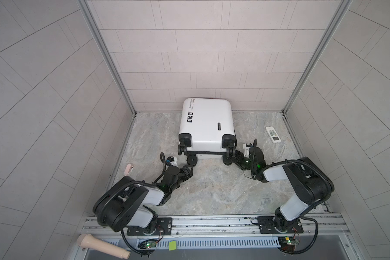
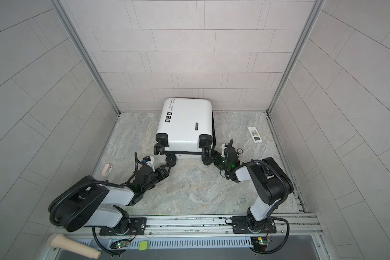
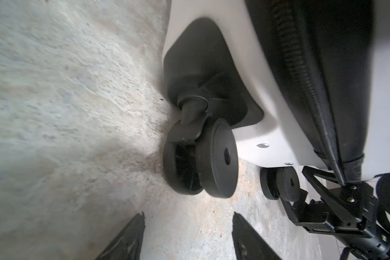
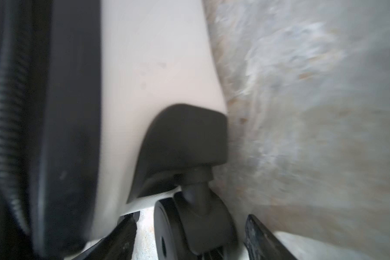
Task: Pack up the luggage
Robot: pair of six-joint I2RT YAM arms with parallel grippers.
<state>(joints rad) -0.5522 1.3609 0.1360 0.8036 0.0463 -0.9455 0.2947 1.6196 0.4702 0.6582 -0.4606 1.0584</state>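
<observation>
**Item:** the luggage [image 1: 206, 121], white hard shell, lid down, lying flat at the middle of the table's far edge. Its wheel end faces the near edge in both top views. Whether the zipper band [image 3: 302, 67] is run fully round cannot be told.

**Right gripper** [image 4: 190, 219]: jaws apart, straddling the near right wheel [image 4: 189, 234] with a sliver of gap on either side; nothing clamped.

**Left gripper** [image 3: 188, 216]: jaws apart and empty, just short of the near left wheel [image 3: 212, 157].

**Table** [image 1: 212, 191]: marbled top. A remote control [image 1: 273, 134] lies toward the far right corner, well apart. A small pink item [image 1: 128, 172] sits at the left edge.

**Step, as judged:** shifting the case by its wheel end.

**Next move calls for:** closing squarely on the caster, since it may swivel.
</observation>
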